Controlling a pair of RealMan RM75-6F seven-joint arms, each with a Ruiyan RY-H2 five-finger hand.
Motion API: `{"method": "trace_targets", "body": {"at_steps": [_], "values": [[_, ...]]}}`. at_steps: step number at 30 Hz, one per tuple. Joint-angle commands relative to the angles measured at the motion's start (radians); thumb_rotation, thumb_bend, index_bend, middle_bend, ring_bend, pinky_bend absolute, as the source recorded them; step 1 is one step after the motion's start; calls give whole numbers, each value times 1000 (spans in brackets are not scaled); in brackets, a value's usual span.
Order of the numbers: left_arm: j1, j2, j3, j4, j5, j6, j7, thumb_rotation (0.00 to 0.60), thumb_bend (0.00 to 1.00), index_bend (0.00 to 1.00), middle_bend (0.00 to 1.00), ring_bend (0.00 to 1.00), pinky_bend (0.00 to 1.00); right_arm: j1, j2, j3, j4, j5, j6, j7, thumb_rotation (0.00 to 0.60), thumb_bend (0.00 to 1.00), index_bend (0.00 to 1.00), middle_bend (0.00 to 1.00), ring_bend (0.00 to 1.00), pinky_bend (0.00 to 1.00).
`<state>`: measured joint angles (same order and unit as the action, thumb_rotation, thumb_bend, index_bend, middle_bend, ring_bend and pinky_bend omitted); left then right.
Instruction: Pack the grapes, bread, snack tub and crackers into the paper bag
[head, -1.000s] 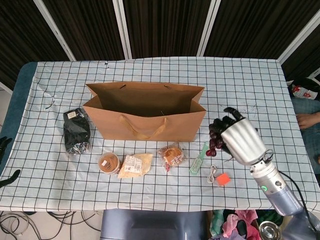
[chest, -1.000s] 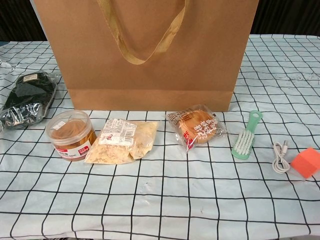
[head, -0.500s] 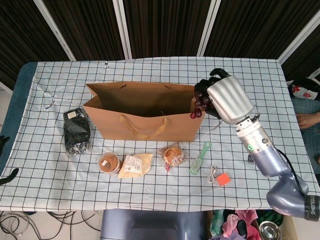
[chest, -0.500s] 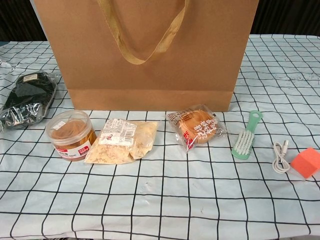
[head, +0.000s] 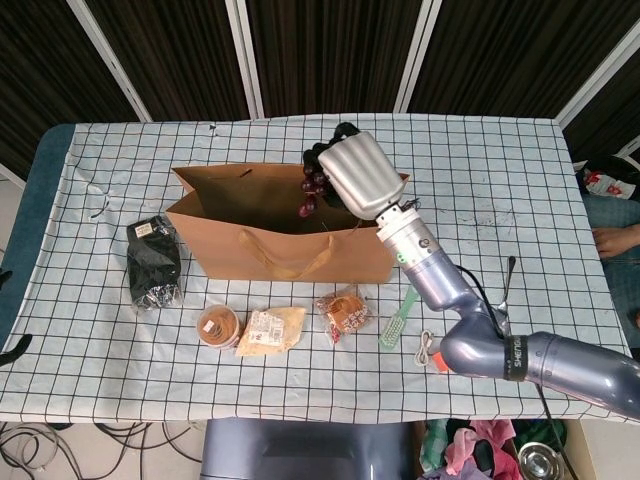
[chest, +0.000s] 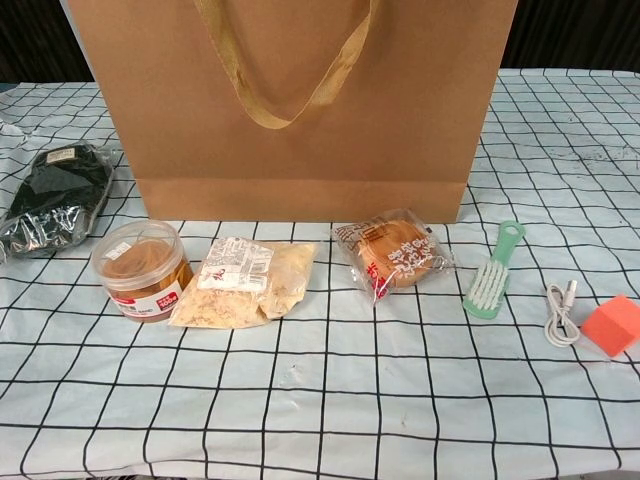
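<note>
My right hand (head: 357, 175) hangs over the open mouth of the brown paper bag (head: 290, 245), holding a bunch of dark purple grapes (head: 313, 187) that dangles above the opening. On the cloth in front of the bag lie the round snack tub (head: 217, 325) (chest: 142, 268), the packet of crackers (head: 271, 330) (chest: 245, 282) and the wrapped bread (head: 342, 311) (chest: 392, 254). My left hand shows only as dark fingertips (head: 12, 350) at the left edge of the head view.
A black packet (head: 155, 262) (chest: 52, 199) lies left of the bag. A green brush (head: 398, 315) (chest: 493, 271), a white cable (head: 425, 349) (chest: 559, 312) and an orange block (chest: 611, 325) sit right of the bread. The checked tablecloth (head: 500, 180) covers the table.
My right hand has carried the grapes up from the table's right side and leftward, from the bag's right end to above the middle of its opening.
</note>
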<state>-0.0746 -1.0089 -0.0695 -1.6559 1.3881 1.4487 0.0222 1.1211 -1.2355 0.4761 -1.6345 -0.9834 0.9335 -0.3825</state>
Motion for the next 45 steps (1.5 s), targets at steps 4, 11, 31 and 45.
{"method": "trace_targets", "body": {"at_steps": [4, 11, 31, 45], "values": [[5, 4, 6, -3, 15, 10, -9, 600, 234, 88, 65, 0, 82, 39, 0, -35, -8, 101, -69, -62, 600, 465, 414, 336, 409, 298], [6, 6, 4, -3, 12, 10, -14, 600, 234, 87, 65, 0, 81, 54, 66, -43, -63, 183, -101, -80, 600, 307, 119, 43, 205, 252], [6, 3, -2, -4, -1, 9, -7, 600, 234, 86, 65, 0, 82, -125, 287, -42, -295, 125, 183, -35, 600, 235, 0, 57, 214, 230], [9, -2, -4, -9, -3, 19, 4, 600, 235, 86, 65, 0, 81, -558, 675, -311, -551, -159, 197, 83, 600, 234, 15, 124, 220, 230]]}}
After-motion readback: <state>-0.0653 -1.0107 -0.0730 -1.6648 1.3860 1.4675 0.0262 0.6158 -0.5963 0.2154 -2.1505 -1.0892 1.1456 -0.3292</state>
